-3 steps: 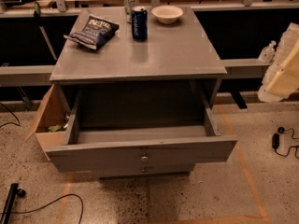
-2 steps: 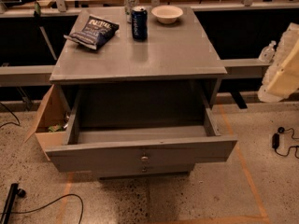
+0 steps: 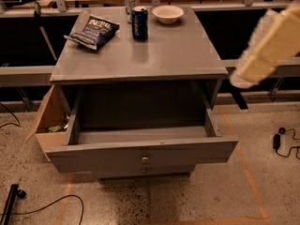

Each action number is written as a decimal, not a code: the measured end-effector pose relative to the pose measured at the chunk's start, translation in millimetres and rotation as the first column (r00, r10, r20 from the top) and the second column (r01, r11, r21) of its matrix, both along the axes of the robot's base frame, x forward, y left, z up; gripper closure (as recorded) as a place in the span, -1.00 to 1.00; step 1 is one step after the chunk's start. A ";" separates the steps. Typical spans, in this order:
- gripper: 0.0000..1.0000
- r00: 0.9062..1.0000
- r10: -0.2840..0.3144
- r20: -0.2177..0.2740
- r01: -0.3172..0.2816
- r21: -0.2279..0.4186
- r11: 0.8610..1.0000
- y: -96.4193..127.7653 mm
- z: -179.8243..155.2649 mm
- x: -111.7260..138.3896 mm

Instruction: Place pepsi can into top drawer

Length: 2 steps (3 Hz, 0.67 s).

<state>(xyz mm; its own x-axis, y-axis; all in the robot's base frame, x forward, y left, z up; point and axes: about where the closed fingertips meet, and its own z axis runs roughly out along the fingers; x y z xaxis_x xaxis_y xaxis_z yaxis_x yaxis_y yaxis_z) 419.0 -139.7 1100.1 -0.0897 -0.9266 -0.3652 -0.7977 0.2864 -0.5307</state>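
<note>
The pepsi can point(image 3: 139, 23), dark blue with white lettering, stands upright at the back of the grey cabinet top point(image 3: 154, 55). The top drawer point(image 3: 140, 151) is pulled open towards me, and its inside looks empty. Its small knob point(image 3: 145, 160) is on the front. My gripper point(image 3: 241, 78) shows as the blurred lower end of a cream arm at the right. It hangs in the air beside the cabinet's right edge, well away from the can and holding nothing I can see.
A pale can point(image 3: 131, 1) stands just behind the pepsi can. A white bowl point(image 3: 168, 14) is to its right and a dark chip bag point(image 3: 93, 31) to its left. A cardboard box point(image 3: 47, 121) sits left of the cabinet. Cables point(image 3: 281, 142) lie on the floor.
The cream arm has swung left and further into view from the right edge. The can, the drawer and the other objects have not moved.
</note>
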 end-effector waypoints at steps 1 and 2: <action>-1.00 1.000 -0.006 0.015 0.002 0.266 0.964 60.1 5.6 46.6; -1.00 0.999 -0.013 -0.029 0.026 0.496 0.868 119.0 -4.6 98.0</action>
<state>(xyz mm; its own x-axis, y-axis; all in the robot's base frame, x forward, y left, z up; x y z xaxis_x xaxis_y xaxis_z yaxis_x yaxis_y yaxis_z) 517.1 -20.8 1095.5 -0.1203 -0.6218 -0.7739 -0.7998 0.5224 -0.2955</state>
